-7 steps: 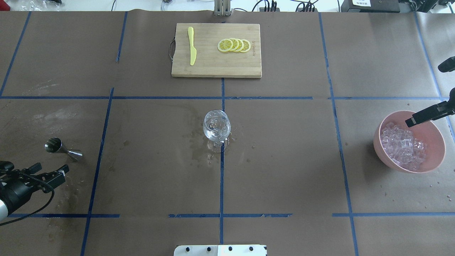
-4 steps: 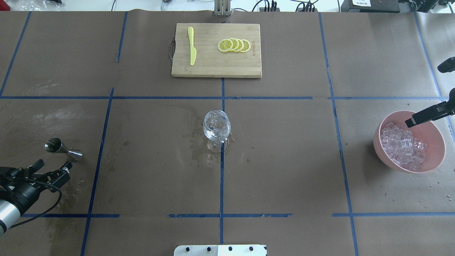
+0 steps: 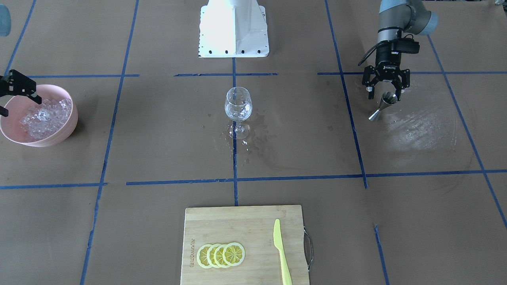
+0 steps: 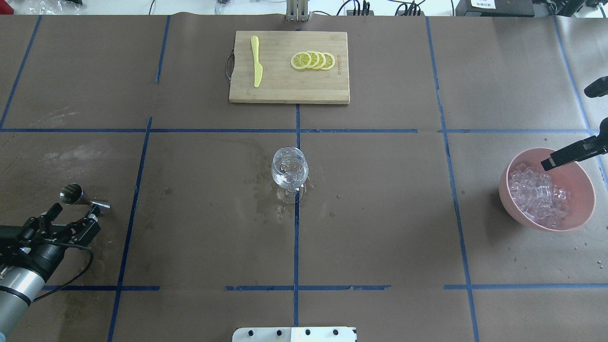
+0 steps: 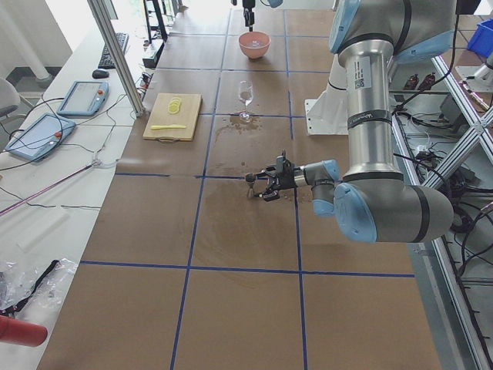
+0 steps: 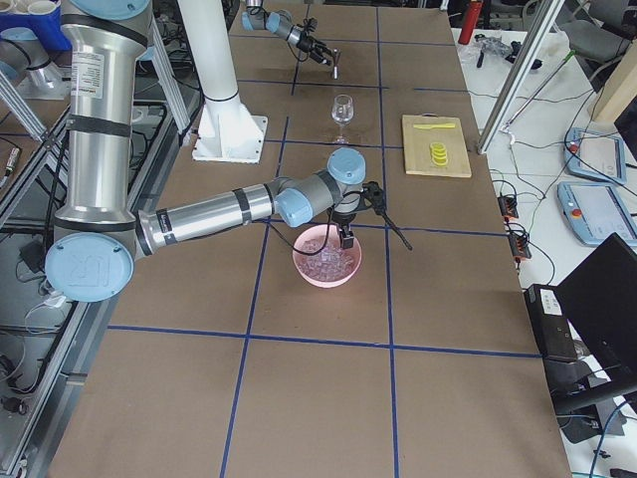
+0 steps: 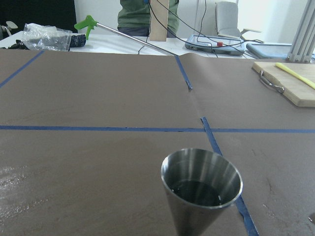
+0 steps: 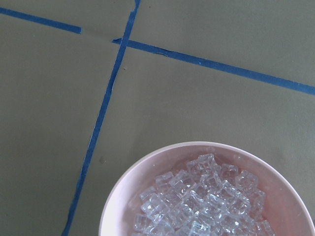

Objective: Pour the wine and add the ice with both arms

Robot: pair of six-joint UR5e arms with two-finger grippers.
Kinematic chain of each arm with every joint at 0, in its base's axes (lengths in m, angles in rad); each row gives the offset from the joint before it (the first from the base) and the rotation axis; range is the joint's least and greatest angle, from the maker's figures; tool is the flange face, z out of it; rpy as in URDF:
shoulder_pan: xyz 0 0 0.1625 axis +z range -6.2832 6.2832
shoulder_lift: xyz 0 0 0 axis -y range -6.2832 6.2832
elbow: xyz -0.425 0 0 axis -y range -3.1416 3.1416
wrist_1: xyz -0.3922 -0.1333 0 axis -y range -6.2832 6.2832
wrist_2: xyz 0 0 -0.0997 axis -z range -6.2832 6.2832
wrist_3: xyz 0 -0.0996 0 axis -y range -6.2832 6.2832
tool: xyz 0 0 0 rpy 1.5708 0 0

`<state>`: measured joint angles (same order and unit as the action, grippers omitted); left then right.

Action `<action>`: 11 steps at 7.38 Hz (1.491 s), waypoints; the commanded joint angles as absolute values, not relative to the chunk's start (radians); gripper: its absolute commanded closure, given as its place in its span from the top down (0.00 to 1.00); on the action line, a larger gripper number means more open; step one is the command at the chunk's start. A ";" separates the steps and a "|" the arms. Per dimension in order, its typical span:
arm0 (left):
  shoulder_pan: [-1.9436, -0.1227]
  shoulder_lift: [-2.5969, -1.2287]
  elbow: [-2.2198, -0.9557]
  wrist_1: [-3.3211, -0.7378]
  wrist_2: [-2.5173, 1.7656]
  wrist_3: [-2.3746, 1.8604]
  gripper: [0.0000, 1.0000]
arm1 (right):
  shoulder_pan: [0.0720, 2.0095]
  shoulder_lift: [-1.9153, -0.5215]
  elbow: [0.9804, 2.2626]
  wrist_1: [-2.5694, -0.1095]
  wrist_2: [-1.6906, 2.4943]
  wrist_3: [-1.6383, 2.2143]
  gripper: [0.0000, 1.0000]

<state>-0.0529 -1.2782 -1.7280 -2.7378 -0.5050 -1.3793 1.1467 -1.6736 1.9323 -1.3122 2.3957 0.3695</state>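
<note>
A steel jigger (image 4: 89, 202) stands at the table's left. My left gripper (image 4: 76, 213) is open just behind it, and in the front view (image 3: 386, 90) its upper cup (image 3: 389, 96) shows between the fingers. The left wrist view shows that cup (image 7: 202, 189) close ahead; I cannot tell if liquid is inside. A wine glass (image 4: 289, 171) stands mid-table, holding clear contents that are hard to make out. A pink bowl (image 4: 585, 187) of ice (image 4: 536, 194) sits at the right. My right gripper (image 3: 18, 99) hangs open over the bowl's rim, empty. Ice (image 8: 202, 204) shows in the lower right of the right wrist view.
A wooden cutting board (image 4: 313, 90) at the table's far side carries a yellow knife (image 4: 256, 61) and lemon slices (image 4: 313, 61). Wet patches (image 4: 266, 202) lie around the glass foot. The white pedestal (image 3: 233, 29) stands at the robot's edge.
My left gripper has moved forward and swung towards the jigger, closing most of the gap. The right gripper, glass and bowl have not moved.
</note>
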 commanded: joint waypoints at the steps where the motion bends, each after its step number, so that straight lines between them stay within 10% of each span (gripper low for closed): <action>1: -0.052 -1.353 -1.639 -2.737 -0.421 -1.365 0.97 | 1.146 -1.674 1.931 -1.313 2.393 0.371 1.00; 7: -0.052 -1.402 -1.572 -2.738 -0.417 -1.327 0.73 | 1.146 -1.674 1.931 -1.313 2.391 0.371 1.00; 9: -0.057 -1.396 -1.575 -2.749 -0.419 -1.318 0.50 | 1.146 -1.672 1.933 -1.312 2.393 0.373 1.00; 11: -0.061 -1.391 -1.578 -2.753 -0.417 -1.302 0.53 | 1.146 -1.672 1.933 -1.313 2.391 0.371 1.00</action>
